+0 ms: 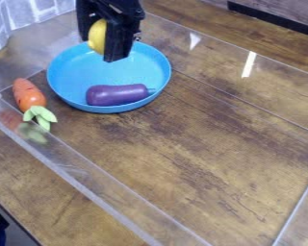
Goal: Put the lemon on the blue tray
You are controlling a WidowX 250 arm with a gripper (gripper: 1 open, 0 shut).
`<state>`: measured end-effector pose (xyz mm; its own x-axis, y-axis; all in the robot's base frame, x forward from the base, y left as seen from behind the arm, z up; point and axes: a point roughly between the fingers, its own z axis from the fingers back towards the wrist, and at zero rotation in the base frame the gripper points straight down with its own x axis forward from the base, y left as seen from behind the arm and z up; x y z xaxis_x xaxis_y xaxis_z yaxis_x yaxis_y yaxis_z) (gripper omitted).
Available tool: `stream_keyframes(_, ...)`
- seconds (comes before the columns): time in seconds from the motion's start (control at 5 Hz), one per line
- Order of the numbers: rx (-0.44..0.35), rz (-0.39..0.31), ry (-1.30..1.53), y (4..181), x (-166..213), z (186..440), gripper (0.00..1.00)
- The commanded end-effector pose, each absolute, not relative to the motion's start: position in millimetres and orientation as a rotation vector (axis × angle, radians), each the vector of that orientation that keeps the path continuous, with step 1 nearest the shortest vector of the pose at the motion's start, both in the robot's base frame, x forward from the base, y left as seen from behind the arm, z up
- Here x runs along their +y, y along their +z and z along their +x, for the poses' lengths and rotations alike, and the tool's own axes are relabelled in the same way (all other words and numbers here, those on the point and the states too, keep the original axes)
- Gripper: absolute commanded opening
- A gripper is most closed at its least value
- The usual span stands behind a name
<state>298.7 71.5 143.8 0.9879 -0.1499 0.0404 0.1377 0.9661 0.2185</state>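
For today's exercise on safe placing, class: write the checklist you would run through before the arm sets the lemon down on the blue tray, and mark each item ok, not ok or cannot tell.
1. Lemon gripped in the gripper, jaws shut on it: ok.
2. Lemon lifted clear of the table: ok.
3. Gripper above the blue tray: ok, it hangs over the far rim.
4. Bare tray floor free for the lemon: ok, the left and middle are bare.
5. Eggplant out of the drop spot: cannot tell; it lies in the tray's near right part.
6. Carrot out of the way: ok, on the table left of the tray.
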Motion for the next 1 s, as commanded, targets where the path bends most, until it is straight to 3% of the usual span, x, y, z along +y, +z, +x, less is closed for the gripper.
stream_keyframes(0.0, -0.111, 0.244, -0.126, 153.3, 78.1, 291.0, 0.0)
stream_keyframes(0.4, -0.104, 0.259, -0.111, 123.1, 81.3, 300.3, 0.0)
stream_keyframes(0.8, -0.101, 0.293, -0.057, 106.1, 102.5, 287.4, 0.0)
